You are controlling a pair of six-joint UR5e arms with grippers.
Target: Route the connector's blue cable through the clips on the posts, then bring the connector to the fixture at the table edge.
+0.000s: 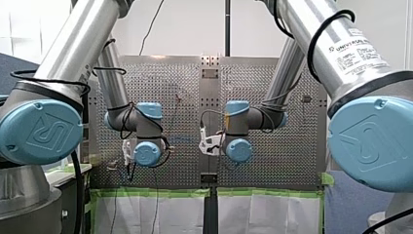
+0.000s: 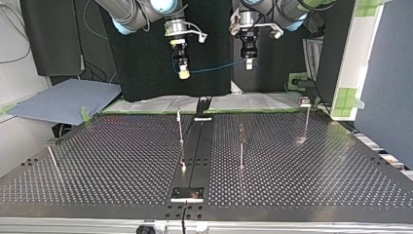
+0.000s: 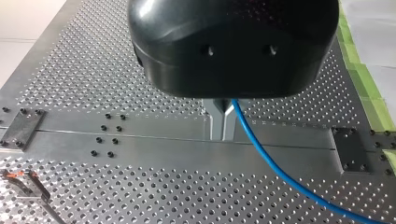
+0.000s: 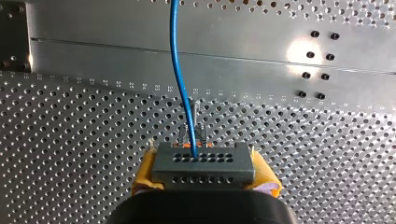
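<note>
My right gripper (image 4: 205, 169) is squeezing the connector (image 4: 203, 163) between its two yellow pads (image 4: 145, 171). The connector is a dark grey block, and it is hanging in the air above the table (image 4: 84, 140). Its long side is running across from pad to pad. Its face with the little holes is pointing ahead of the gripper, toward the table. One blue cable (image 4: 180, 70) is coming out of that face and going on ahead.

My left gripper (image 3: 222, 122) is pinching the same blue cable, with its two metal fingers (image 3: 215, 122) pressing close together.

The top view is showing things the wrist views are not. There the two grippers are hanging side by side, high over the far edge of the table, and the cable is stretching sideways between them. Four thin posts (image 2: 180, 129) (image 2: 241, 146) (image 2: 306, 122) (image 2: 52, 158) are standing on the table, well apart from the cable. The connector is looking too small to make out there.
</note>
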